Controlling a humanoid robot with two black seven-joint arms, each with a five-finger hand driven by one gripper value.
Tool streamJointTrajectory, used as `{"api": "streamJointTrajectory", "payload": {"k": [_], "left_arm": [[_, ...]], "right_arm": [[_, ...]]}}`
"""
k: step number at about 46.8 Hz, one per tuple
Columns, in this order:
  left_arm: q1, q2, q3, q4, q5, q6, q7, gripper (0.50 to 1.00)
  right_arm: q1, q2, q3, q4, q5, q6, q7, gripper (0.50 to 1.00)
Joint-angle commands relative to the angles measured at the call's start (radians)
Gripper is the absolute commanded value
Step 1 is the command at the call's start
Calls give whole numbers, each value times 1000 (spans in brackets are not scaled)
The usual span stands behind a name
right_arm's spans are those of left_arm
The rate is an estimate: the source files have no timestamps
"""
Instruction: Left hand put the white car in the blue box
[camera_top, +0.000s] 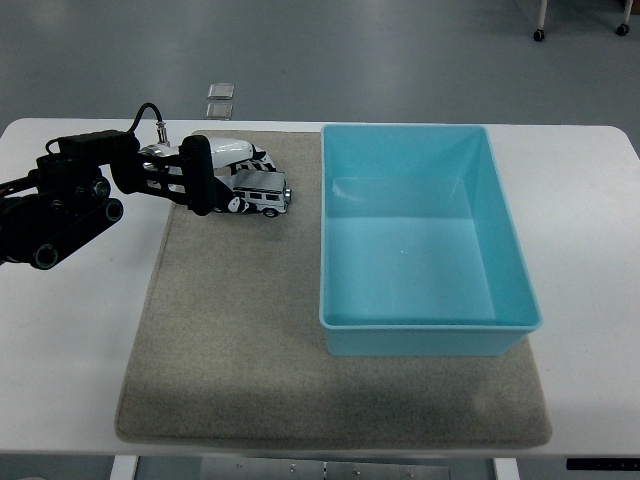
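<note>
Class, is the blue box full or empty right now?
Empty: the blue box shows only its bare floor; the white car sits outside on the mat.

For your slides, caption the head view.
Left hand closing on the car on the mat, box empty alongside.

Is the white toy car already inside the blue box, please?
No, the white toy car sits on the mat, left of the blue box.

To the right of your left hand (215, 178), bare grey felt mat (240, 330) lies open up to the rectangular light-blue plastic box's wall (325, 230).
</note>
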Motion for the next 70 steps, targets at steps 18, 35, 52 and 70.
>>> {"api": "streamJointTrajectory", "payload": {"k": [18,35,52,70], "left_arm": [[-17,64,-21,-12,1,-11,-2,500],[-140,158,-21,-65,-10,-78,-8,500],[-297,121,-19,-177,-34,-146,-17,500],[-287,-176,18,-141,-28,-143,0,500]], "right_arm": [[0,0,0,0,0,-1,0,936],[0,0,0,0,0,-1,0,936],[0,0,0,0,0,-1,0,936],[0,0,0,0,0,-1,1,936]]}}
